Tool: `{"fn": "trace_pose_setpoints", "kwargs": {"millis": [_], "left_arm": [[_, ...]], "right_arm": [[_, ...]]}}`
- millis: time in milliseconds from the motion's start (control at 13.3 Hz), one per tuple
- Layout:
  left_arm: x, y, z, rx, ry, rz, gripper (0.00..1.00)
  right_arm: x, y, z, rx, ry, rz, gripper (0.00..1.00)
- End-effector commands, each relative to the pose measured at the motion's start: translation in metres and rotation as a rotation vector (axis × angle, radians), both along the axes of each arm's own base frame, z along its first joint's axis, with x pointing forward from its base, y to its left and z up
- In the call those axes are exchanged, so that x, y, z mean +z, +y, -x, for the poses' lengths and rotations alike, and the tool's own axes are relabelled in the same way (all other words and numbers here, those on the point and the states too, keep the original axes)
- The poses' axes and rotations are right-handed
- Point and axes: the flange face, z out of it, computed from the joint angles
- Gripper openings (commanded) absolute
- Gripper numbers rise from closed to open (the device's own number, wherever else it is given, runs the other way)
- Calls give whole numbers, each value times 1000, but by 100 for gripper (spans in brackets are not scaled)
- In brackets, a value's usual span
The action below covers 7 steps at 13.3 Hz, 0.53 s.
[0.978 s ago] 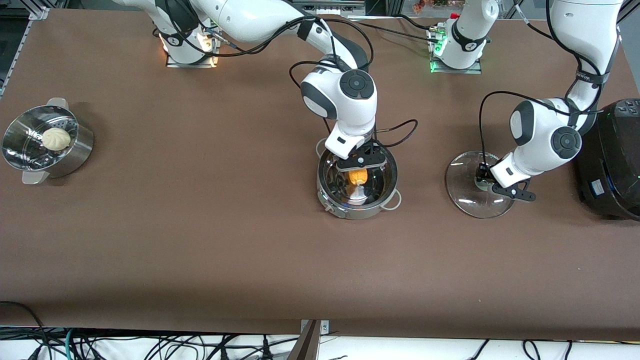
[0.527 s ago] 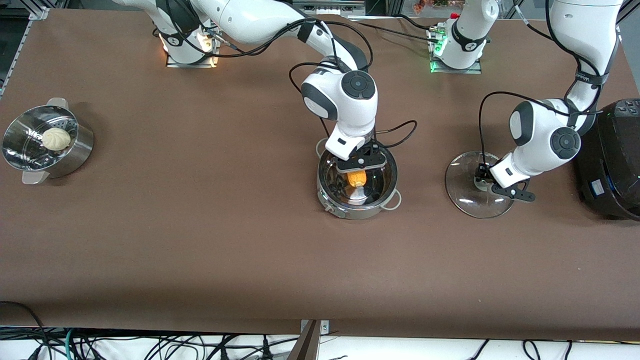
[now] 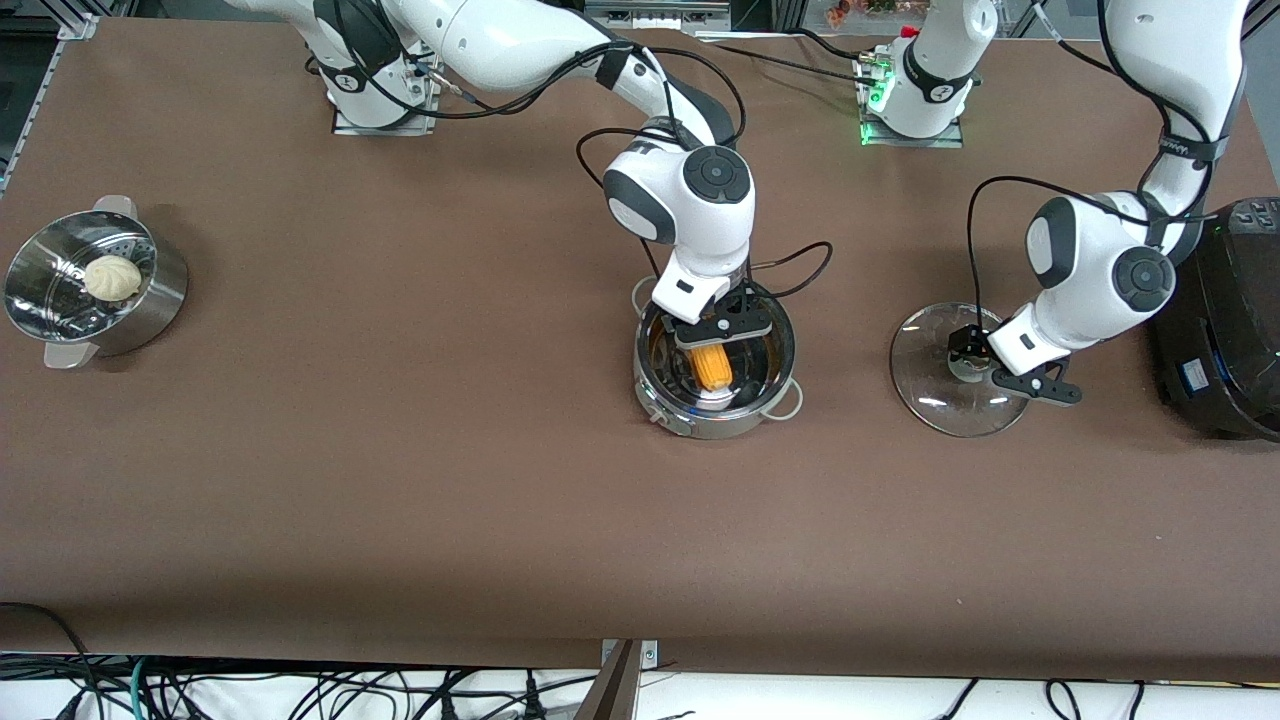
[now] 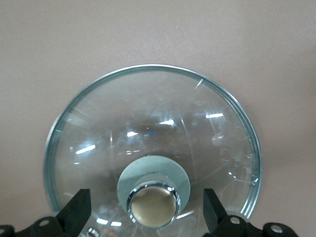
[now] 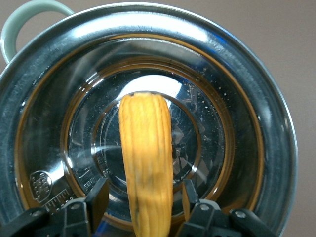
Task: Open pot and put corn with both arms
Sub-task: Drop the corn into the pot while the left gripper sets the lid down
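Observation:
The steel pot (image 3: 782,350) stands uncovered mid-table. The yellow-orange corn (image 3: 712,368) lies inside it on the shiny bottom. My right gripper (image 3: 722,335) hovers just over the pot, open. In the right wrist view the corn (image 5: 145,163) passes between the fingers (image 5: 98,192) with a gap on each side, inside the pot's rim (image 5: 276,98). The glass lid (image 3: 930,395) lies on the table toward the left arm's end. My left gripper (image 3: 975,368) is low over its knob (image 4: 153,205), open, its fingers (image 4: 79,210) clear of the knob on both sides of the lid (image 4: 148,113).
A steel steamer (image 3: 150,300) with a white bun (image 3: 112,277) stands at the right arm's end. A large black cooker (image 3: 1225,320) stands at the left arm's end, close beside the left arm's wrist.
The corn has dropped from the right gripper's hold and now lies lower in the pot. The right fingers have opened. The left arm has shifted slightly over the lid.

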Motion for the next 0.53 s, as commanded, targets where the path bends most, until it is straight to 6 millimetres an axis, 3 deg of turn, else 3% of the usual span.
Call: {"fn": "trace_pose_setpoints", "kwargs": {"millis": [0, 150, 301, 451], "left_arm": [[40, 14, 3, 54, -8, 50, 100], [67, 23, -8, 93, 39, 80, 100], [113, 29, -26, 105, 92, 96, 100], [149, 28, -35, 156, 138, 92, 100]], "right_arm": [[5, 3, -2, 22, -21, 6, 100], [16, -1, -5, 31, -25, 12, 100], [31, -14, -19, 17, -49, 16, 100], [53, -43, -44, 18, -42, 31, 100]]}}
